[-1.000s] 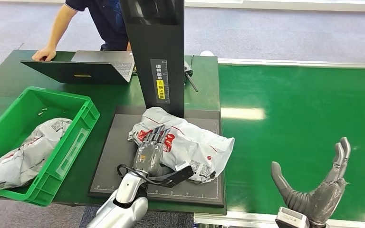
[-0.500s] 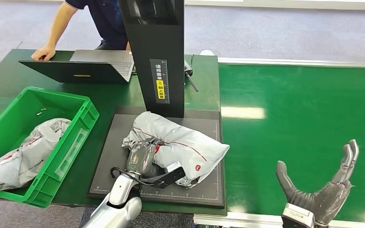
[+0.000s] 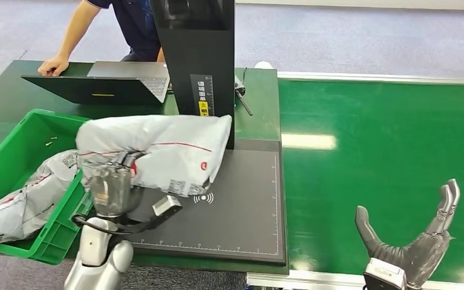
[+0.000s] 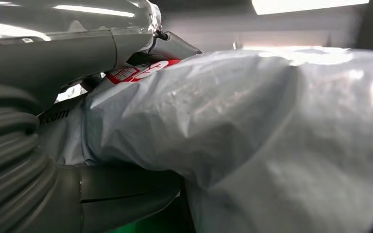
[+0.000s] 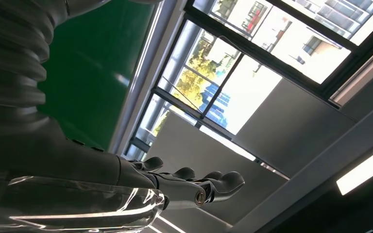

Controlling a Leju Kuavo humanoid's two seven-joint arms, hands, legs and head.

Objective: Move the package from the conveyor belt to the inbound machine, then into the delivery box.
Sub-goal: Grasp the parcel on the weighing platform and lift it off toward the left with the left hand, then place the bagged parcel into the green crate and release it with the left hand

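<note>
Head view looks down; wrist cameras sit close behind each hand.

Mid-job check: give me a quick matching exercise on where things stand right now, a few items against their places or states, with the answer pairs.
Things:
1. grey package
2. second package
3. right hand
4. laptop

Places or states:
A. lying in the green crate
B. held up by the left hand, between scanner pad and crate
C. open, on the table beside a person's hand
D. holding nothing, fingers apart, above the conveyor belt

Pairs: 1-B, 2-A, 3-D, 4-C
</note>
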